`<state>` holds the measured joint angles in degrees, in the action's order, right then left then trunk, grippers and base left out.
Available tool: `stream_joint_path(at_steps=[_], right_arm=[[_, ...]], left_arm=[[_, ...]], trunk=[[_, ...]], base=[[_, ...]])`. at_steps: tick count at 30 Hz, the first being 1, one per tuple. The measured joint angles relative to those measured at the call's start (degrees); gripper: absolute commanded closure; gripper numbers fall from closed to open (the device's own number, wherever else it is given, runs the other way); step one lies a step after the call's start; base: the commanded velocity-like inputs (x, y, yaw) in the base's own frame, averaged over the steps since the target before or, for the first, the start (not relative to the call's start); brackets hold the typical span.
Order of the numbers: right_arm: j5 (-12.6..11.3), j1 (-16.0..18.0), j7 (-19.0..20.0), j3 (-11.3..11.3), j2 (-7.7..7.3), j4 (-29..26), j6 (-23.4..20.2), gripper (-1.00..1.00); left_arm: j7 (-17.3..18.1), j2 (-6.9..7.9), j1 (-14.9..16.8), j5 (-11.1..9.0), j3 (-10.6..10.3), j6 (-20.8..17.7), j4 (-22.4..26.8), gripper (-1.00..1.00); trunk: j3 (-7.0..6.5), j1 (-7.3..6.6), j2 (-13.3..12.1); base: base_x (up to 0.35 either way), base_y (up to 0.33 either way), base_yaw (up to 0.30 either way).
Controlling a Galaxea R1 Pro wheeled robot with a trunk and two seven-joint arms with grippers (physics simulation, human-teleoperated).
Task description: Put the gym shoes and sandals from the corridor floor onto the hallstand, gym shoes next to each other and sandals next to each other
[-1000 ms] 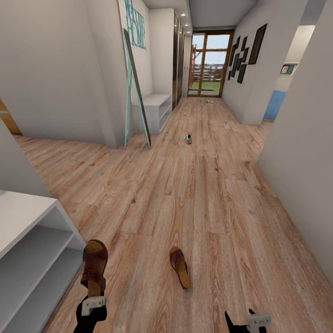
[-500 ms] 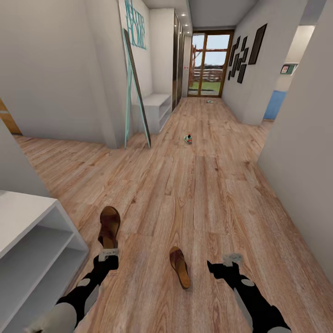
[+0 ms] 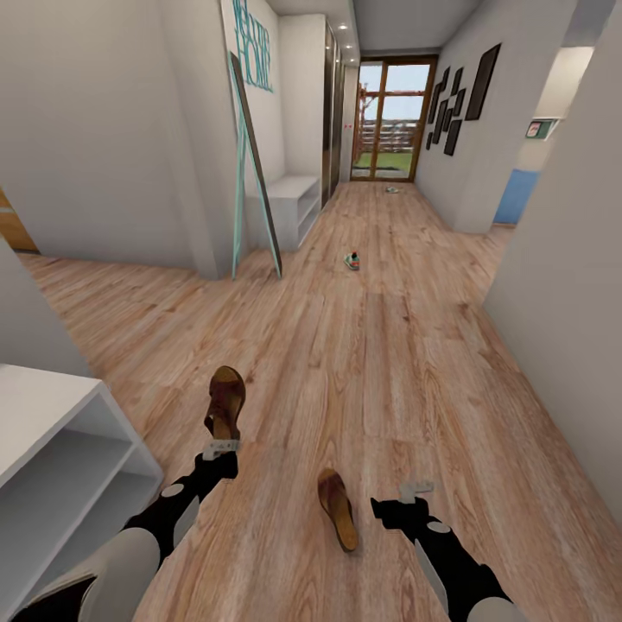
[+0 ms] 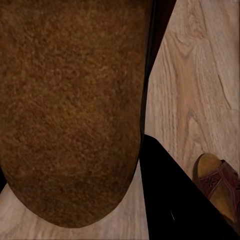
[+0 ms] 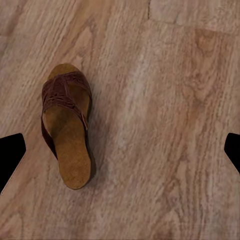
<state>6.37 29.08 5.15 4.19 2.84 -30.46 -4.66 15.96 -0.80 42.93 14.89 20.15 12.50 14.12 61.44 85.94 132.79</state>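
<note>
Your left gripper (image 3: 223, 447) is clamped on the heel end of one sandal (image 3: 225, 402), holding it off the corridor floor (image 3: 371, 363) with its toe pointing to 12 o'clock; in the left wrist view the brown sole (image 4: 70, 110) sits right against the camera, so the grip looks firm. At 9 o'clock of that gripper, at the frame's left edge, stands the hallstand (image 3: 52, 458), its white top and two open shelves bare as far as you can see them. Moving right, the second sandal (image 3: 336, 508) lies flat on the planks, strap side up, between your two arms. Your right gripper (image 3: 406, 501) hovers just beside it at 3 o'clock, jaws spread wide and holding nothing; the right wrist view looks straight down on that sandal (image 5: 66, 130) with a fingertip (image 5: 11, 152) at each side edge. Far ahead toward 12 o'clock, one gym shoe (image 3: 352, 259) rests on the floor mid-corridor, and a small object (image 3: 392, 189) near the glass door may be the other, though it is too small for you to tell. By my judgement you are early in the task: one sandal lifted, nothing racked yet, and the second sandal plus both gym shoes remain to collect and pair up.
</note>
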Motion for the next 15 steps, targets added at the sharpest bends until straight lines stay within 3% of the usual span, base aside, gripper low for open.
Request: stream_joint_path(at_steps=[10, 15], right_arm=[[0.3, 0.0, 0.0, 0.0, -0.09, 0.2, 0.2, -1.00], [0.3, 0.0, 0.0, 0.0, -0.10, 0.2, 0.2, -1.00]], left_arm=[[0.1, -1.14, -0.1, 3.4, 0.0, 0.0, -0.1, 1.00], [0.2, -1.18, -0.1, 4.0, 0.0, 0.0, -0.1, 1.00]], trunk=[[0.00, 0.00, 0.0], [0.00, 0.03, 0.0]], base=[[0.274, 0.183, 0.000], [0.072, 0.057, 0.000]])
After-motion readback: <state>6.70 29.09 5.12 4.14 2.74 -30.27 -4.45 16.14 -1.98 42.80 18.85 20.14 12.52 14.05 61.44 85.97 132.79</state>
